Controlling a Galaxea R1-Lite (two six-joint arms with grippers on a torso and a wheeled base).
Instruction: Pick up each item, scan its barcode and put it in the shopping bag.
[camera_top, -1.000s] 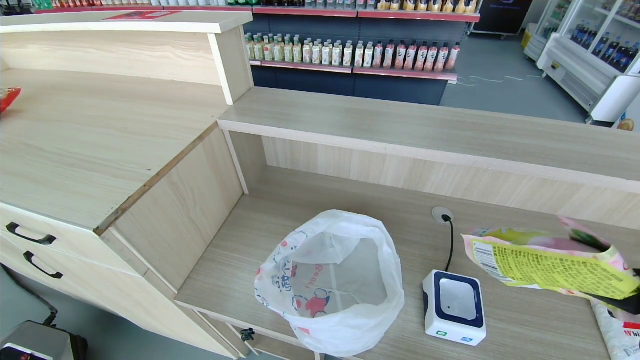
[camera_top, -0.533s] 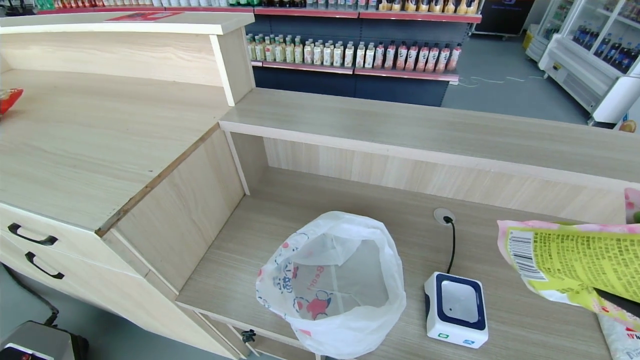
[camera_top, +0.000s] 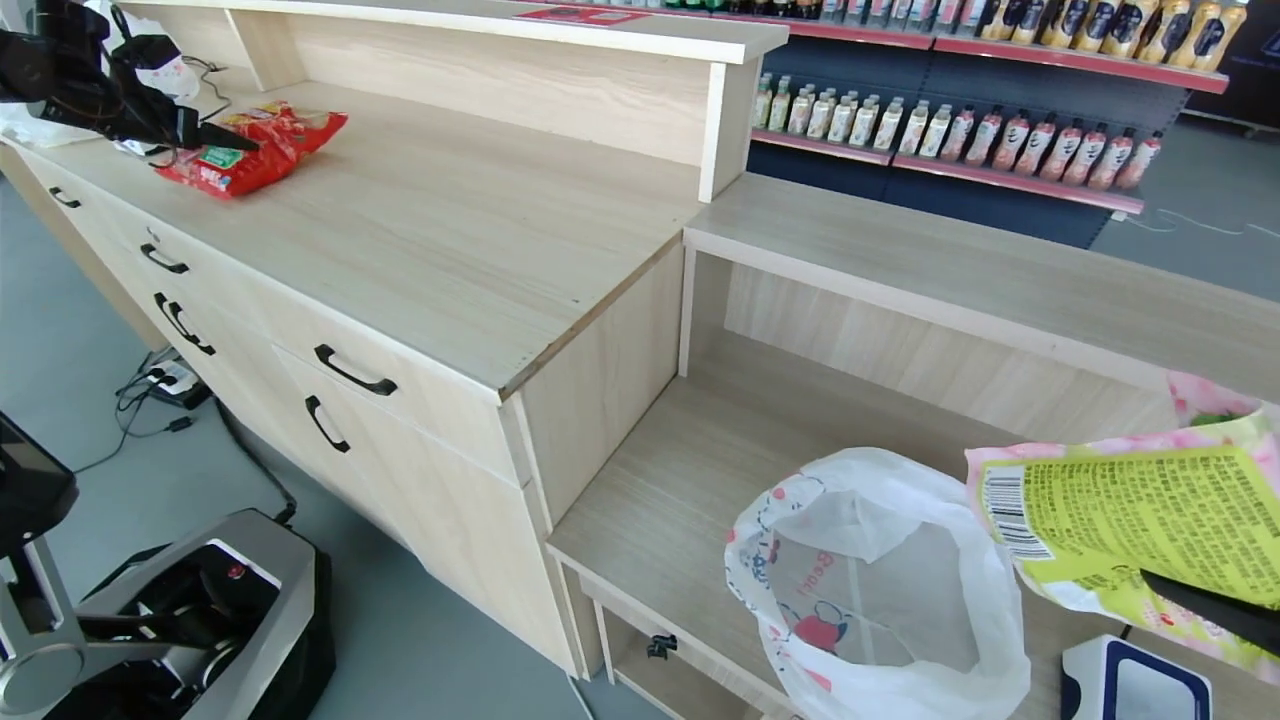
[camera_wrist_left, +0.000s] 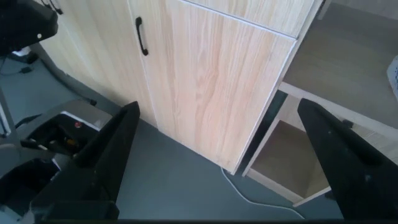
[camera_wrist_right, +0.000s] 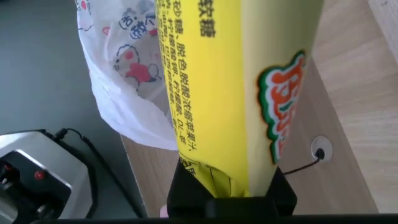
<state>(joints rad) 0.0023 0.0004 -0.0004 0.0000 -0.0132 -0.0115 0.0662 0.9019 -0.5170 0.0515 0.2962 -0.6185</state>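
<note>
The right gripper (camera_top: 1205, 603) had its fingers clamped on one end of the yellow-green, pink-edged plastic snack packet (camera_top: 1150, 520), in the air over the bench (camera_top: 690, 470), just beside the open white plastic shopping bag (camera_top: 880, 590); light, soft and crinkly, it probably handles best by an end seam; the left gripper (camera_wrist_left: 221, 155) had its fingers wide apart.

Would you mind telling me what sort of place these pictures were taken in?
Most likely a convenience shop's checkout: shelves of bottled drinks stand behind the wooden counter, and a barcode scanner sits beside an open shopping bag.
</note>
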